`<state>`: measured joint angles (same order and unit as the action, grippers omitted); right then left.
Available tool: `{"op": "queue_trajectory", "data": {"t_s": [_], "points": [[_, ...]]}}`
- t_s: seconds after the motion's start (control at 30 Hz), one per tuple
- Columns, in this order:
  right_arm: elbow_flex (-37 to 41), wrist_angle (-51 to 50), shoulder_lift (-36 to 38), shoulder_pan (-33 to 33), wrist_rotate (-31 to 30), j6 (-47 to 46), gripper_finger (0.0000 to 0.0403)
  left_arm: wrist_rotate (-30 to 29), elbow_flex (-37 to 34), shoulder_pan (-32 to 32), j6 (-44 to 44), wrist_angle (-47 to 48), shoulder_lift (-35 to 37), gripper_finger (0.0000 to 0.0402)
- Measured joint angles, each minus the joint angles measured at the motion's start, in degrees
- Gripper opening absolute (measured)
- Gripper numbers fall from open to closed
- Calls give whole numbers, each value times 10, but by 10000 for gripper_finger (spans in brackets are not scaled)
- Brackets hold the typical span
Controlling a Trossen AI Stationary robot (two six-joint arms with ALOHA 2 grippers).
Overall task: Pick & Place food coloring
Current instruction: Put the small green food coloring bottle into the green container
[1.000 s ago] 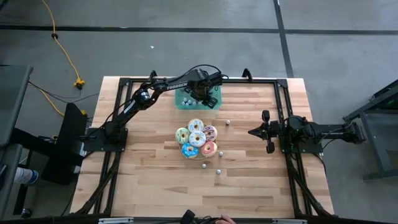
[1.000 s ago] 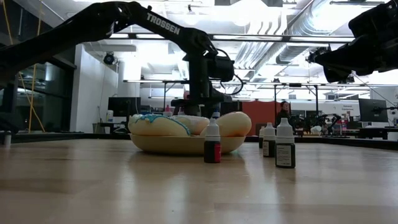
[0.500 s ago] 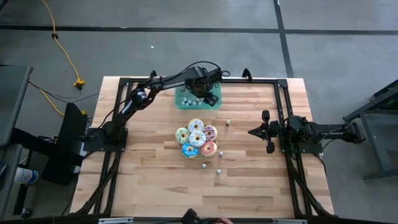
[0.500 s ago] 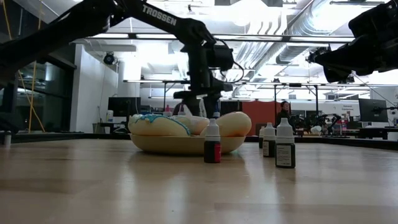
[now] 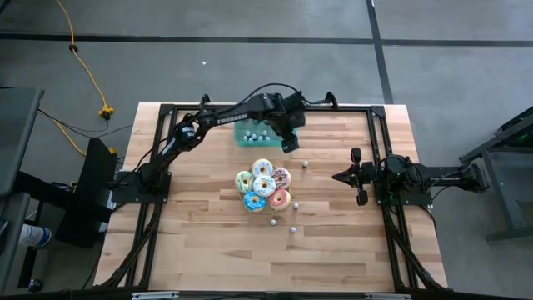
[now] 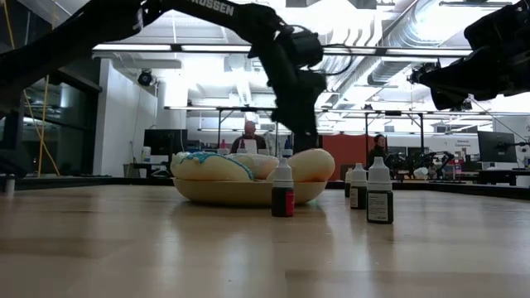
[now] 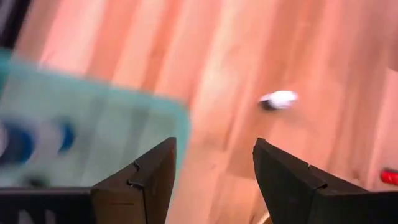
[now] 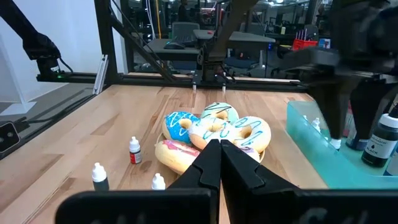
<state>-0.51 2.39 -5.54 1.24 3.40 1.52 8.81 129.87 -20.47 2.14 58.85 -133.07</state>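
Several tiny food coloring bottles stand in the teal tray (image 5: 241,142) at the table's far middle; they show blurred in the left wrist view (image 7: 18,143). Others stand upright on the wood: one (image 5: 305,164) right of the donuts, three (image 5: 292,229) on their near side, also seen in the low view (image 6: 379,192). My left gripper (image 5: 289,144) hangs open and empty above the tray's right near corner (image 7: 177,115), a loose bottle (image 7: 278,99) ahead of it. My right gripper (image 8: 219,149) waits shut at the table's right side.
A plate of frosted donuts (image 5: 263,185) sits at the table's middle, between the tray and the near bottles. Black frame rails (image 5: 350,108) run along the table's edges. People sit in the room beyond the table (image 6: 250,136).
My left gripper has risen from over the tray's bottles, gone toward the table's right and near edges as far as the tray's corner, and rolled about its own axis. The bottles on the table and the donuts have stayed where they were.
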Motion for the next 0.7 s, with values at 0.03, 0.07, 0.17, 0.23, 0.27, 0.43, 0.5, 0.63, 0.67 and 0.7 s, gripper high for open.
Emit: {"op": "queue_trajectory", "data": {"t_s": [0.03, 0.07, 0.17, 0.23, 0.27, 0.43, 0.5, 0.63, 0.67, 0.7], "points": [[0, 0, 0, 0, 0, 0, 0, 9, 0, 5, 22, -11, -1, 204], [0, 0, 0, 0, 0, 0, 0, 16, 0, 10, 42, -22, -1, 204], [0, 0, 0, 0, 0, 0, 0, 33, 0, 23, 94, -44, -1, 204], [0, 0, 0, 0, 0, 0, 0, 41, -1, 30, 131, -51, -1, 204], [0, 0, 0, 0, 0, 0, 0, 41, -3, 33, 151, -57, -1, 204], [0, 0, 0, 0, 0, 0, 0, 42, -30, 45, 217, -81, -2, 204], [0, 0, 0, 0, 0, 0, 0, 43, -48, 49, 220, -99, -2, 204], [0, 0, 0, 0, 0, 0, 0, 43, -89, 53, 220, -140, -2, 204], [0, 0, 0, 0, 0, 0, 0, 45, -98, 54, 220, -154, -2, 204], [0, 0, 0, 0, 0, 0, 0, 51, -105, 56, 219, -165, -2, 204]]}}
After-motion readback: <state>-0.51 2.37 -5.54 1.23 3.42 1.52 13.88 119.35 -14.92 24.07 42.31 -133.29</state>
